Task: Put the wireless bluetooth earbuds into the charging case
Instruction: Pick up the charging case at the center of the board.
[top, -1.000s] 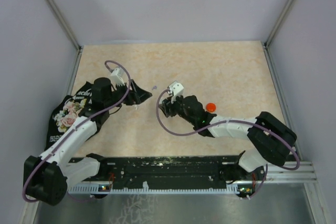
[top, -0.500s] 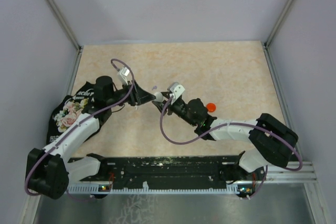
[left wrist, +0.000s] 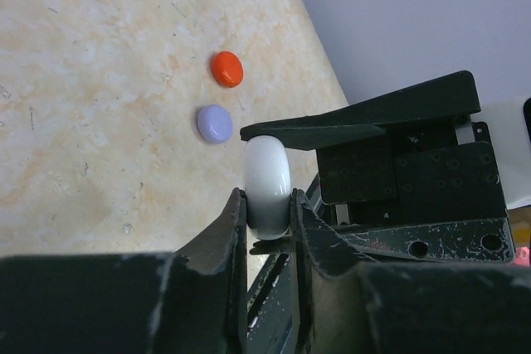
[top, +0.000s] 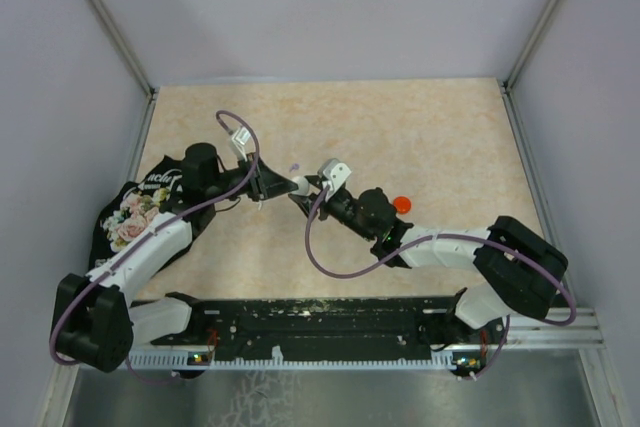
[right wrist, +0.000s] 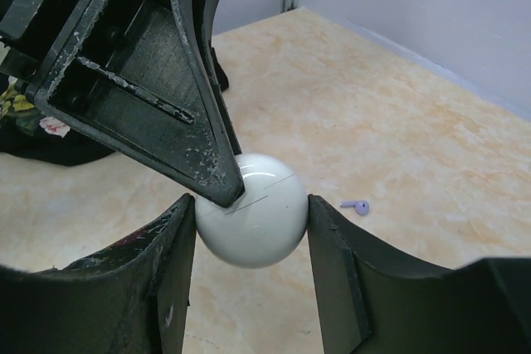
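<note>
A white round charging case (right wrist: 251, 220) hangs above the table, held by both grippers. My right gripper (right wrist: 251, 223) is shut across its width. My left gripper (left wrist: 267, 205) is shut on its thin edge, and one of its fingers (right wrist: 166, 64) overlaps the case top in the right wrist view. From above, the case (top: 300, 185) shows between the two grippers at table centre. A lilac earbud (right wrist: 357, 205) lies on the table just beyond, also visible from above (top: 294, 167). A tiny white piece (top: 259, 205) lies under the left arm.
A red round case (left wrist: 226, 68) and a lilac round case (left wrist: 215, 123) lie on the table past the grippers; the red case (top: 401, 204) sits beside the right arm. A black floral bag (top: 125, 217) lies at the left edge.
The left gripper swung right to the white case and closed on its edge. The right gripper carried the case slightly left to meet it, then held still.
</note>
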Available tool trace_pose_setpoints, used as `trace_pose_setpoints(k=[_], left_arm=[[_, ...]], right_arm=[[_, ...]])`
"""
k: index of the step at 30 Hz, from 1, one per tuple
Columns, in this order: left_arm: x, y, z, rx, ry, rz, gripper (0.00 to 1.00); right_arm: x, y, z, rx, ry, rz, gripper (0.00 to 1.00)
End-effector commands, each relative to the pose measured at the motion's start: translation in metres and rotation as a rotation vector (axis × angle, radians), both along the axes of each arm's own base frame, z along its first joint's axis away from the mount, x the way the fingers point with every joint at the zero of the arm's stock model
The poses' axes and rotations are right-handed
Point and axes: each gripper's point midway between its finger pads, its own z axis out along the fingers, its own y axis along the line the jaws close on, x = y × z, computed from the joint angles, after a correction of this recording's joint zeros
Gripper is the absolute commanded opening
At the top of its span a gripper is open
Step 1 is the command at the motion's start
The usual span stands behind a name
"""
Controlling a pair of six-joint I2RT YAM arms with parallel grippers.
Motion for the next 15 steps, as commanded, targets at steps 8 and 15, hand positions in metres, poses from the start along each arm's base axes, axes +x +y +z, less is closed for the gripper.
trace_pose_setpoints(k=[8, 15], left_arm=[[0.01, 0.012, 0.027, 0.204, -0.365, -0.067, 0.0], [-0.013, 0.014, 0.029, 0.312, -0.509, -0.264, 0.0]], right_arm=[[-0.029, -0.006, 0.032, 0.0, -0.073, 0.144, 0.64], [-0.043, -0.025, 0.044, -0.054, -0.02, 0.345, 0.63]])
